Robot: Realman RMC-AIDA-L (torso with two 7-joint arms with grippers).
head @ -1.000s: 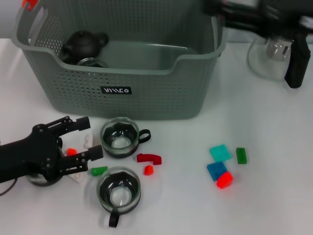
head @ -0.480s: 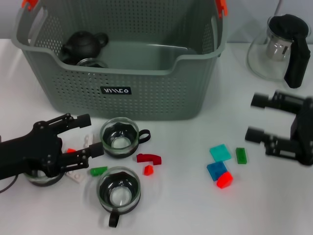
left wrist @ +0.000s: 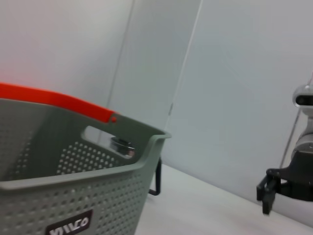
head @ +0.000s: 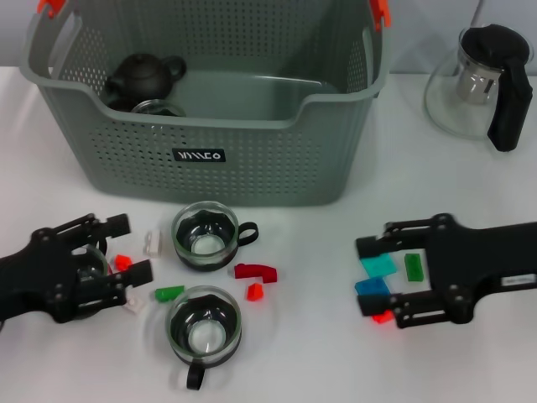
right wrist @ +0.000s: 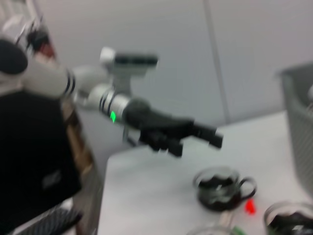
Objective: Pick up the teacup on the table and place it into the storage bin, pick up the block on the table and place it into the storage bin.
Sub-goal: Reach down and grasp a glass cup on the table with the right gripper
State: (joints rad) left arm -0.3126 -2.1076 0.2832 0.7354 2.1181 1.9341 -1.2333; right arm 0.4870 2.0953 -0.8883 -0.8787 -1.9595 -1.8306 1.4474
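Two glass teacups with black handles stand in front of the storage bin (head: 210, 159), one (head: 205, 236) near its wall and one (head: 204, 324) closer to me. A third glass teacup (head: 89, 265) sits on the table below my open left gripper (head: 127, 248) at the lower left. Small blocks lie around them: red (head: 123, 262), white (head: 152, 243), green (head: 169, 293), dark red (head: 256, 271). At the lower right my open right gripper (head: 376, 277) hovers high above a teal block (head: 378, 264), a blue block (head: 367, 287) and a red block (head: 383, 316); a green block (head: 414, 267) lies on the table below it too.
A black teapot (head: 143, 75) and a glass piece (head: 158, 107) lie inside the bin. A glass pitcher with a black handle (head: 480, 80) stands at the back right. The left wrist view shows the bin's wall (left wrist: 73, 196) and its orange clip (left wrist: 54, 98).
My right arm has swung from above the bin's far right corner down over the blocks at the lower right. The left gripper has drawn back a little to the left.
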